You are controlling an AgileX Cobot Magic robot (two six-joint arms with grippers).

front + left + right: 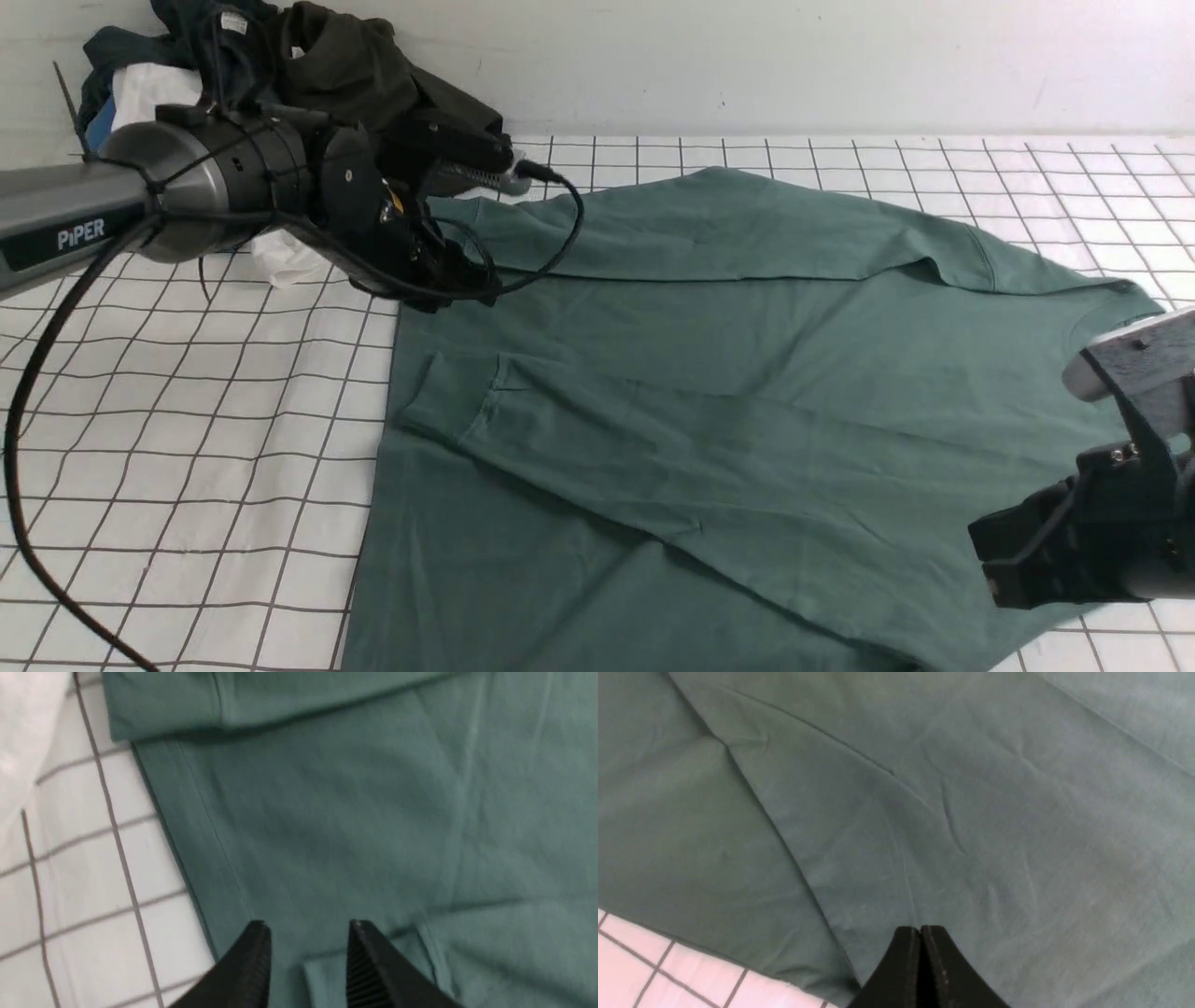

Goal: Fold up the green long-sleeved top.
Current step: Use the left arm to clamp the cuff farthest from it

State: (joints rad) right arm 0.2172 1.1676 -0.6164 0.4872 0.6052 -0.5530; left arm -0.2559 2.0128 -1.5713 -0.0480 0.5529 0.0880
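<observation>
1. Across the gridded white worktop point(187, 420) lies the green long-sleeved top point(709, 373), spread flat and taking up most of the middle and right of the front view. Its collar end points to the robot's right and its hem end to the left.
2. One sleeve point(653, 448) is folded over the body of the top, running diagonally, with its cuff ending close to the hem edge. The other sleeve point(747, 233) is laid along the far edge of the top.
3. The left pincer point(306, 933) is at the hem end of the top, over its far-left corner. Its jaws are spread apart with nothing between them, just fabric underneath, and a cuff point(322, 975) lies right by the tips.
4. The right pincer point(920, 933) sits over the near-right part of the top, near its edge. Its jaws are pressed tight together, and as far as I can see no cloth is caught in them.
5. Behind the top's hem end, against the wall, there's a heap of dark clothes point(355, 65). A bit of white cloth point(285, 257) pokes out below the left arm.
6. A black cable point(28, 448) loops over the worktop, well to the left of the top.
</observation>
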